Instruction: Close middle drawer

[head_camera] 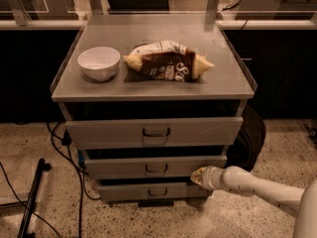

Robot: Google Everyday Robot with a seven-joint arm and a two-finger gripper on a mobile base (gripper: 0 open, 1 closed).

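On the cabinet top [225, 81] a bowl [99, 62] stands left of a snack bag [168, 59]. The middle drawer [119, 167] lies between the top drawer [109, 132] and the bottom drawer [124, 192]. The gripper [198, 175] is at its right end.
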